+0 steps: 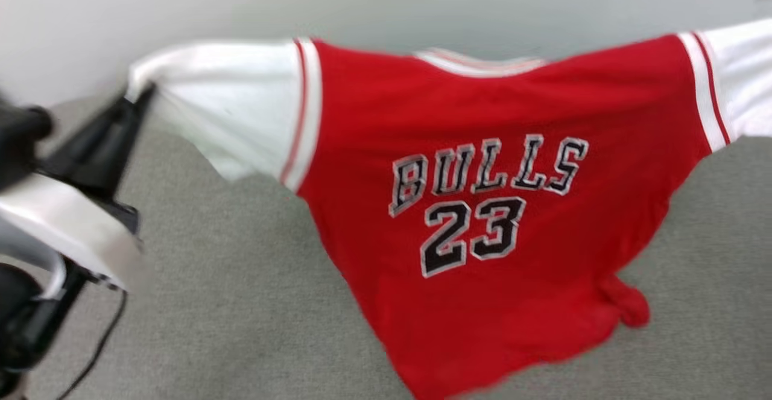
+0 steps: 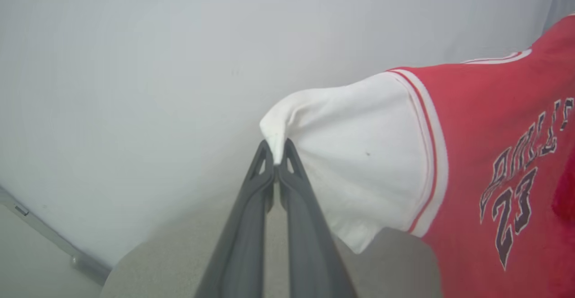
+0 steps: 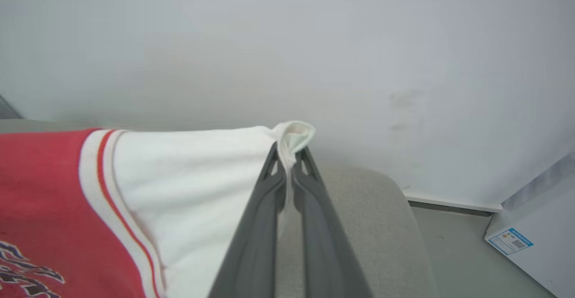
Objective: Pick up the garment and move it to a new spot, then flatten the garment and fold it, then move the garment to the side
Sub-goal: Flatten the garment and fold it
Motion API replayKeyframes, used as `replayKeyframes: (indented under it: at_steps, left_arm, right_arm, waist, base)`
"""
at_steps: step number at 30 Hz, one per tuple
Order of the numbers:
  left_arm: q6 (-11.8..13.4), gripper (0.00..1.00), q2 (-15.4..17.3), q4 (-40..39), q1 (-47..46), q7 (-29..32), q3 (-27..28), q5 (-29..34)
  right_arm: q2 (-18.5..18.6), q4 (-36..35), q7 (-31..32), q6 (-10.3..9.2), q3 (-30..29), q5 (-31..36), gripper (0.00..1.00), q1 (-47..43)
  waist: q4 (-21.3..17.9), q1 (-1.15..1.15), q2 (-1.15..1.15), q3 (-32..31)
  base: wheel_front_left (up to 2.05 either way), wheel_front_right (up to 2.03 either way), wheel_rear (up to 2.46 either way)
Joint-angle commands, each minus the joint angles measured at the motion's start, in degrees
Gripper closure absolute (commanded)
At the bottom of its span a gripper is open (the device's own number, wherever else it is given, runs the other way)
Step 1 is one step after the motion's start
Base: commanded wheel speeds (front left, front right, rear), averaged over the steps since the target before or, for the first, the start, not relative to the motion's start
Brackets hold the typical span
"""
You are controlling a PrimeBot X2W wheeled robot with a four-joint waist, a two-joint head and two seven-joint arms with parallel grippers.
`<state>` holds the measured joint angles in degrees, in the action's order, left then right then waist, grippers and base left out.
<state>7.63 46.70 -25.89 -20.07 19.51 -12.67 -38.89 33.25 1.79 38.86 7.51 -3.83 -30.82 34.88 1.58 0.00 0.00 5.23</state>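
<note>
Garment (image 1: 482, 207), a thin red jersey-style shirt w/ white sleeves, red-white striped trim & dark white-outlined letters on the chest, hangs spread in the air above the grey cloth-covered counter (image 1: 241, 315), chest side toward the head cam. Its long axis runs sleeve to sleeve, left-right across the robot's front. One white sleeve tip is pinched in the left claw (image 2: 275, 156), fingers closed tight on it; the right claw (image 3: 289, 156) is clamped the same way on the other tip. So the cloth lies inboard of each claw, the body sagging btwn them w/ the hem lowest and one corner bunched. Can't tell if the hem touches the counter. Neither arm is nearer, as each holds an end. Next move prob. needs both lowered together, span kept taut.
</note>
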Motion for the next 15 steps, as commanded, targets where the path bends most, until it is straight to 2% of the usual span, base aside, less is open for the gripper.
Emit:
replayKeyframes:
  at_steps: [1, 10, 15]
  left_arm:
    - [0.4, 1.0, 0.4, -0.2, 1.0, -0.5, 0.7, -0.2]
    - [1.7, 1.0, 2.2, -3.5, -1.5, -3.3, 7.9, -1.8]
    - [2.4, 1.0, 0.8, -3.0, -6.1, -4.2, 10.6, -4.4]
  right_arm:
    - [-0.2, -0.6, 0.1, -0.04, -0.1, -0.4, 1.0, -0.8]
    - [-1.9, -10.3, -0.8, -0.04, -0.8, -3.2, 1.0, 2.3]
    - [-2.0, -11.7, -2.6, -0.04, -1.3, -2.5, 1.0, 5.8]
  waist:
    - [-1.1, 0.0, 0.0, -1.3]
    - [-3.1, 0.0, 0.0, -3.1]
    - [-3.5, 0.0, 0.0, -1.1]
  base:
    - [0.0, 0.0, 0.0]
    - [0.0, 0.0, 0.0]
    - [0.0, 0.0, 0.0]
